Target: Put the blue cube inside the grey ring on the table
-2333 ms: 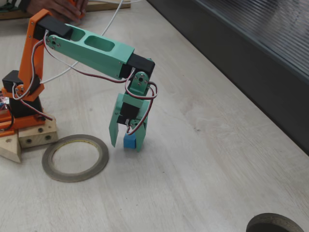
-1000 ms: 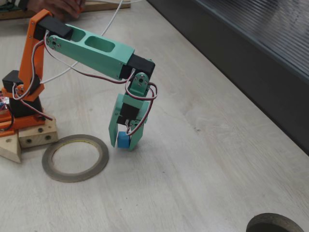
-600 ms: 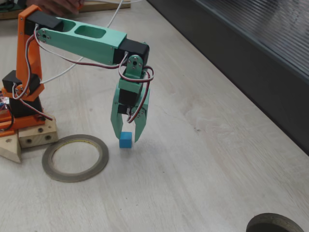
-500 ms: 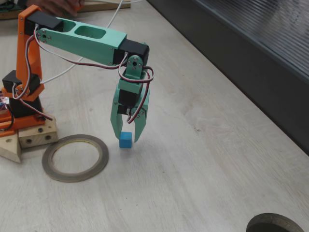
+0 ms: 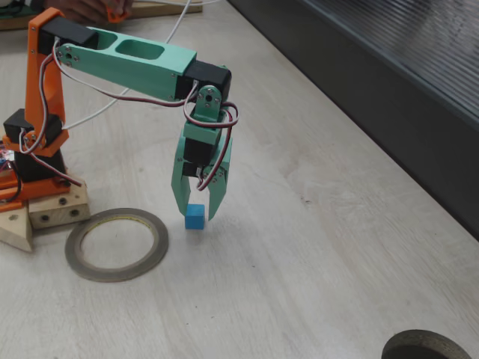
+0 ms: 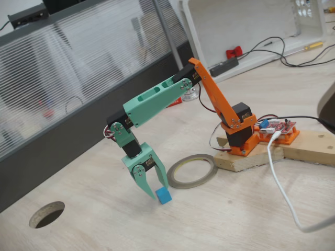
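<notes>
Hand (image 5: 195, 212) open narrowly above blue cube (image 5: 194, 217), cube flat on table (image 5: 314, 254), beside grey ring (image 5: 116, 244)

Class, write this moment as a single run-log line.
gripper: open, above cube | blue cube: on table, outside ring | grey ring: nothing inside | task: not done

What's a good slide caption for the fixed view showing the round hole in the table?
Teal gripper, open, above small blue cube beside thin grey ring on pale wood table.
</notes>
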